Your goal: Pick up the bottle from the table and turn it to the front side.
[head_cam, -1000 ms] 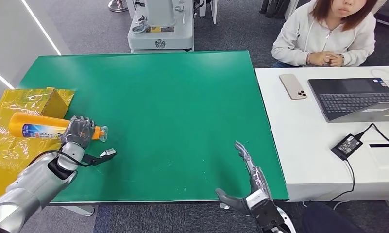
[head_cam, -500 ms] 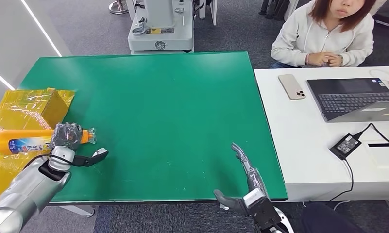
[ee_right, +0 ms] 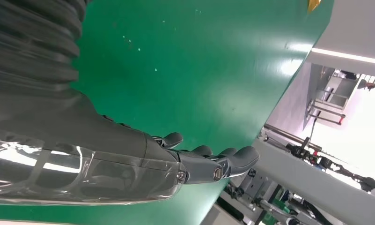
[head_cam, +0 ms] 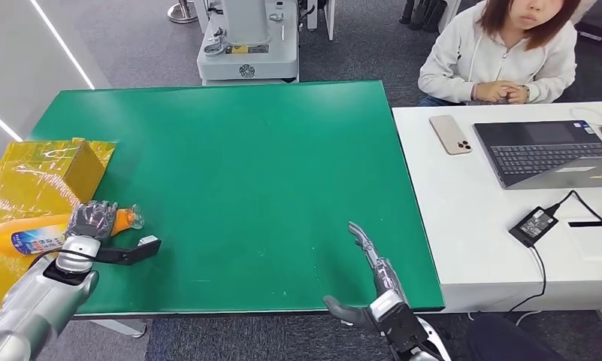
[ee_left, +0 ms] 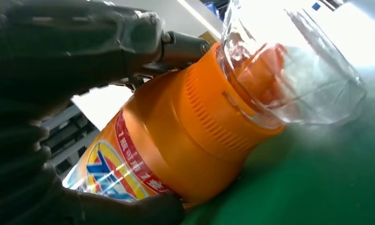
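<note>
Presently: bottle [head_cam: 38,232], orange, clear cap [head_cam: 134,218], printed label. It lies on its side at the left edge of the green counter [head_cam: 245,188], body out over the yellow plastic sheet [head_cam: 27,169], cap pointing toward the counter's middle.

Left robot hand [head_cam: 91,219]: my fingers are wrapped round the bottle's neck end, just behind the cap. In the left wrist view my thumb [ee_left: 129,208] sits under the label and darker fingers [ee_left: 82,42] cross over the top, so I judge the grasp firm.

Step in hand, as I judge it: the pick-up is made; the turn is under way or about to begin. Next move calls for rolling my wrist until the label front faces forward, without the smooth body slipping.

Right robot hand [head_cam: 369,282]: fingers straight and spread, holding nothing, well above the counter's near edge, well apart from the bottle.
</note>
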Robot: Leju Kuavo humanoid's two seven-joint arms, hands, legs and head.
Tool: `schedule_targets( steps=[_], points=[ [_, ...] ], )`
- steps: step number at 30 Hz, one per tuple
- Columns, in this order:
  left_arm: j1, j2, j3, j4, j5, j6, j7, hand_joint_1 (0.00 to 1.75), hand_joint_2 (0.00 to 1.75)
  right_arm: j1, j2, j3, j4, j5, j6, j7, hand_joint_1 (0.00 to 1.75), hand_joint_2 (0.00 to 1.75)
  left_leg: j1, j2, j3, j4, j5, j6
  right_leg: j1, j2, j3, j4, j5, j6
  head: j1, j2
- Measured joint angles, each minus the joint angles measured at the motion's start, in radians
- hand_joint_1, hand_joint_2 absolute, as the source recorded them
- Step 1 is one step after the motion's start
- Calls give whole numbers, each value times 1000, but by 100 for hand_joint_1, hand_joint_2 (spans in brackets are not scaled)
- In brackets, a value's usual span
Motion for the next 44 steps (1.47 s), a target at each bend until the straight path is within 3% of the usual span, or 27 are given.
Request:
schedule_targets(
  steps=[20, 24, 29, 31, 33, 37, 40, 42, 44],
  points=[
    [-7, -9, -95, 107, 3, 223, 32, 0, 175, -1, 1, 8, 15, 23, 13, 6, 0, 175, 0, -5, 15, -5, -2, -4, -1, -6, 14, 0, -7, -5, 0, 0],
    [10, -19, -101, 109, 26, 370, 56, 0, 175, -2, 1, 8, 15, 29, 14, 10, 0, 175, -1, -6, 14, -5, -2, -4, -1, -7, 13, 0, -7, -4, 0, 0],
    [62, -53, -67, 66, 46, 564, 5, 0, 175, -2, 1, 8, 13, 33, 5, 24, 0, 175, -1, -6, 12, -5, -2, -3, -1, -6, 12, -2, -7, -4, 0, 0],
    [111, -63, -19, -28, 53, 583, -52, 0, 175, -1, 1, 8, 13, 36, -4, 28, 0, 175, -1, -3, 12, -4, -3, -3, -1, -3, 11, -3, -6, -3, 0, 0],
    [173, -95, 59, -152, 78, 587, -161, 0, 175, 1, 1, 8, 13, 40, -16, 31, 0, 175, -1, -1, 12, -4, -4, -2, -1, -1, 10, -4, -6, -3, 0, 0],
    [278, -215, 337, -382, 180, 591, -554, 0, 175, 5, 1, 17, 17, 38, -44, 36, 0, 175, -1, 0, 9, -4, -5, -1, -1, 0, 7, -5, -7, -2, 0, 0],
    [338, -342, 539, -521, 418, 592, -858, 0, 175, 16, -3, 24, 21, 17, -72, 34, 0, 175, -1, 2, 8, -3, -7, 1, -2, 2, 7, -6, -7, -2, 0, 0],
    [386, -412, 599, -615, 619, 593, -935, 0, 175, 25, -8, 30, 21, -1, -91, 26, 0, 175, -1, 2, 8, -3, -8, 2, -1, 1, 7, -6, -8, -1, 0, 0],
    [421, -447, 598, -680, 749, 594, -938, 0, 175, 31, -12, 34, 20, -15, -105, 16, 0, 175, -1, 1, 8, -3, -9, 3, -1, 1, 7, -6, -8, 0, 0, 0]
  ],
)
